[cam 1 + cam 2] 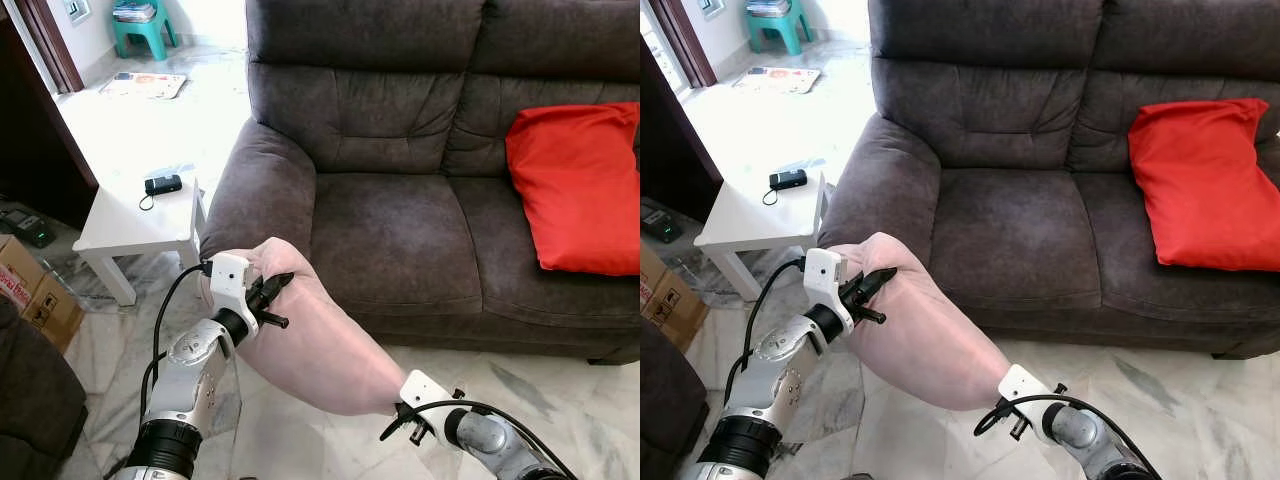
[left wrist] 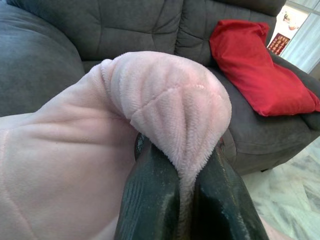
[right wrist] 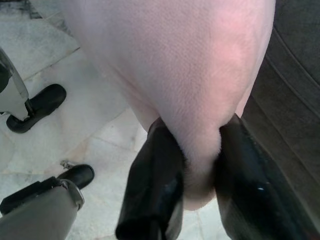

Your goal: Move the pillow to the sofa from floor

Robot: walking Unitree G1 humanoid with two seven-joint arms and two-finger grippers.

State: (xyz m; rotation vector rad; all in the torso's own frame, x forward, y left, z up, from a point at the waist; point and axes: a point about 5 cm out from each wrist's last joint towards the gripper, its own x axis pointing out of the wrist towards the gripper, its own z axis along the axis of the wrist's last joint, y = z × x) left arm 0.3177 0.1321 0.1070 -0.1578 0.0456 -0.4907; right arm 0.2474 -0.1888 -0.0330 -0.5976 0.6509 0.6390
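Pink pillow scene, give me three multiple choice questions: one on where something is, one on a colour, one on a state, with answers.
1. Where is the red cushion?
A. on the sofa seat
B. on the floor
C. on the white side table

2. What colour is the sofa?
A. beige
B. dark grey-brown
C. blue

3. How is the pink pillow held?
A. lying untouched
B. by one gripper
C. by the left gripper and right gripper, one at each end

Answers: A, it leans on the right seat; B, upholstery is dark throughout; C, both wrist views show fingers pinching plush.
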